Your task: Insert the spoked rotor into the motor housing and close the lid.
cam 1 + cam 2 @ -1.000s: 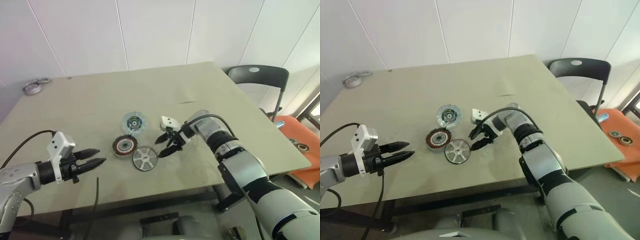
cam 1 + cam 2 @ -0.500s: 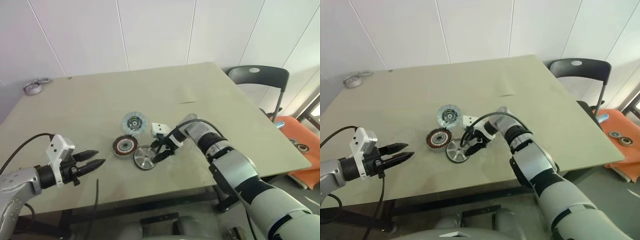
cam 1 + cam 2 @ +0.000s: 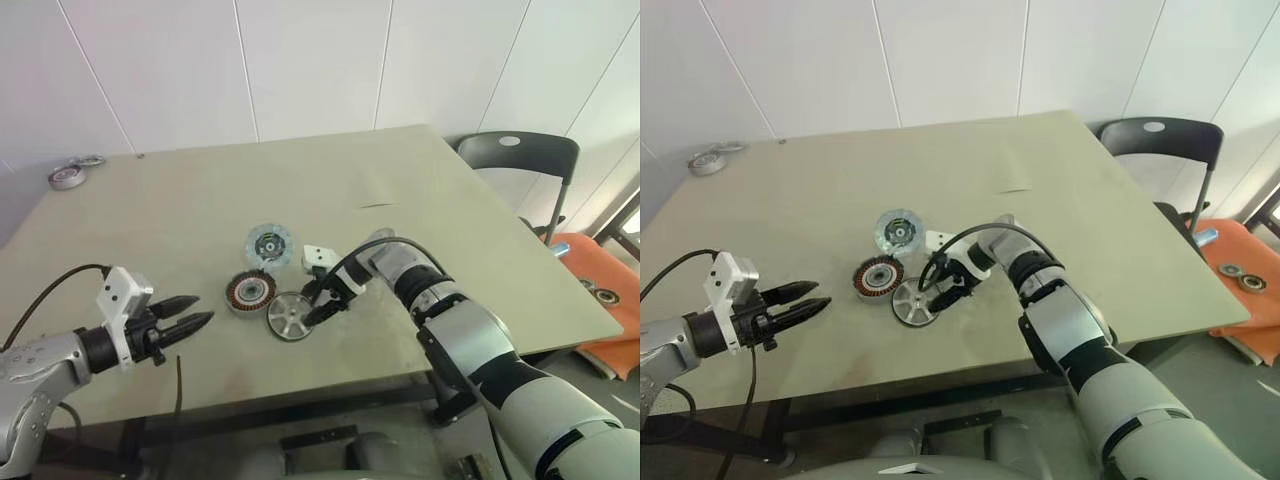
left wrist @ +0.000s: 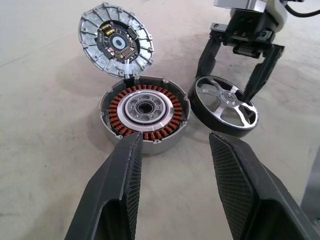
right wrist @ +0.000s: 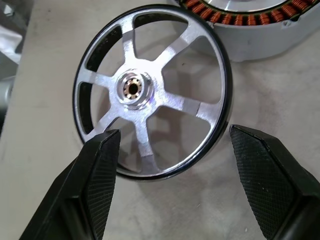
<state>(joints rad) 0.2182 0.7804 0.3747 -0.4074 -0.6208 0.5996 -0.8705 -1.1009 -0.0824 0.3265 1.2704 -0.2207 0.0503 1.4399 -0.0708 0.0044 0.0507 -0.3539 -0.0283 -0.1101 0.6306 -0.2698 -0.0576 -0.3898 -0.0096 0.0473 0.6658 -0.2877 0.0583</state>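
The spoked rotor (image 5: pixel 150 95) lies flat on the desk (image 3: pixel 420 190), touching or just beside the motor housing (image 4: pixel 144 111), whose copper windings face up. The right gripper (image 3: pixel 318 303) straddles the rotor's rim with its jaws spread wide, not yet clamped on it. To grasp well, it should probably settle evenly so both fingers meet the dark rim on opposite sides, then squeeze and lift level. The housing sits so close that a finger could nudge it. Behind the housing lies the lid (image 4: pixel 116 41), tilted against its edge. The left gripper (image 3: pixel 185 325) hovers well apart, jaws parted and empty. A chair (image 3: pixel 515 160) stands beyond the desk.
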